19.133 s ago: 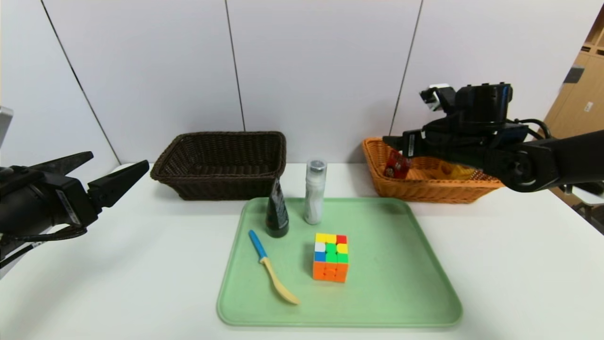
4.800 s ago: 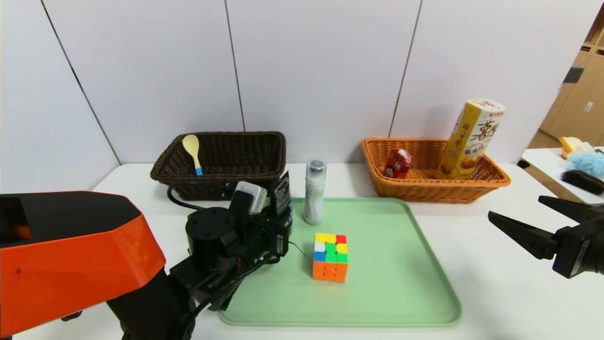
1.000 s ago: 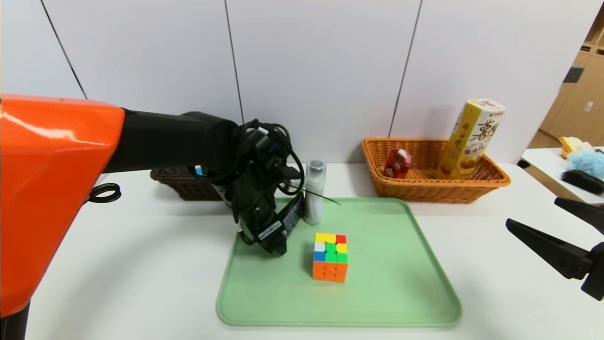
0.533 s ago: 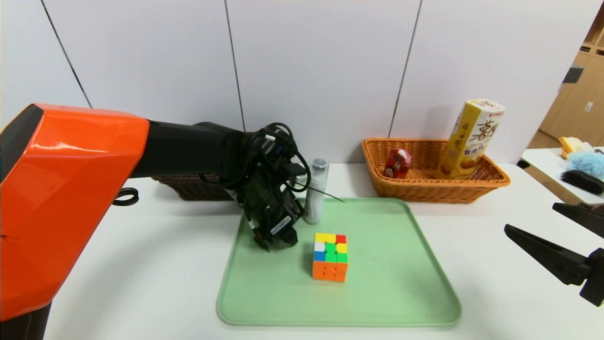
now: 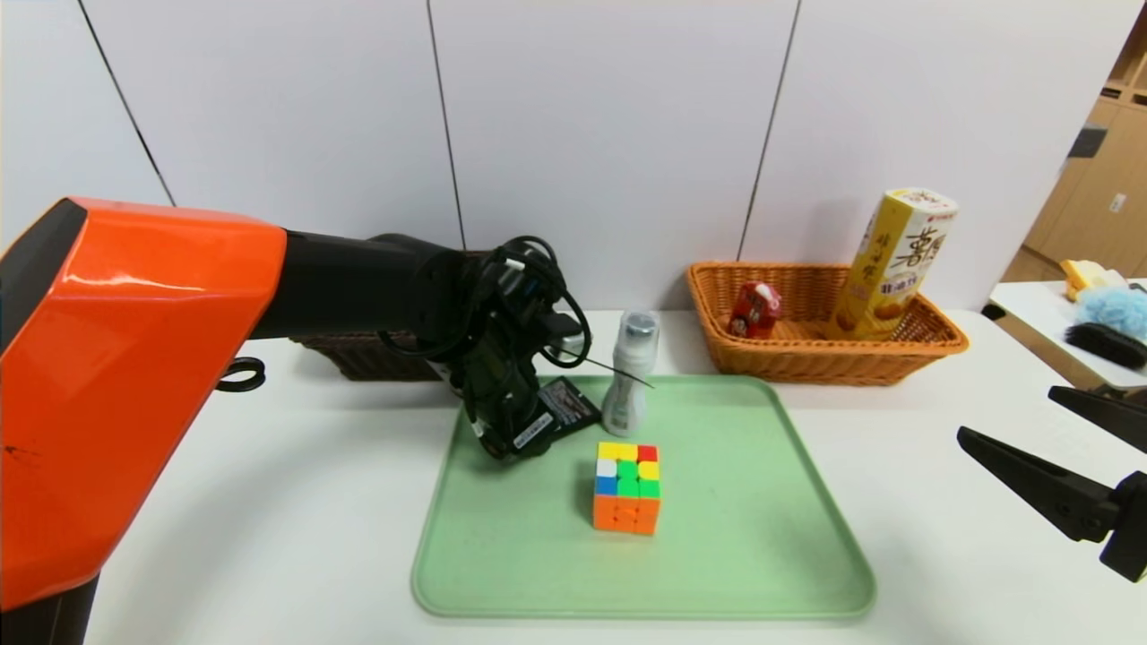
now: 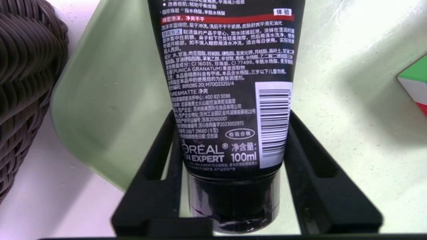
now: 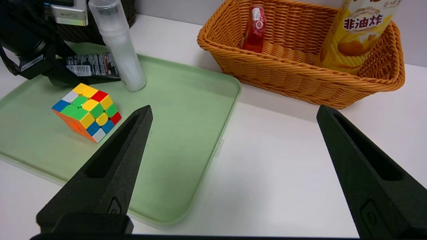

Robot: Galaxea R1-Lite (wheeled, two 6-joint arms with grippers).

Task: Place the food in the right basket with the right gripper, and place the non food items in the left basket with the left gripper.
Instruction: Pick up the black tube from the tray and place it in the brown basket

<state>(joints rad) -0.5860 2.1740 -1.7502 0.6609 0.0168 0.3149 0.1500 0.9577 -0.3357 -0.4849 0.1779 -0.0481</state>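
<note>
Flat green plastic tray (image 5: 762,537) | I am sorting non-food: left gripper (image 6: 233,173) closing its black pointed fingers around dark tapered tube (image 6: 230,83), tipped over on tray beside leaning white silver-capped bottle (image 5: 630,376) | next: lifting into dark brown wicker basket (image 6: 20,83) | right gripper (image 7: 230,166) idling, spread apart.

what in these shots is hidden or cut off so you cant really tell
- Dark basket: head view, left arm covers it; contents unseen.
- Tube: left wrist view, top edge cuts off its far end.
- Left pincer: the tube's cap sits between its fingers, but firm contact is unclear.
- Snack box: right wrist view, top cropped.
- Puzzle cube: left wrist view, only a corner shows.
</note>
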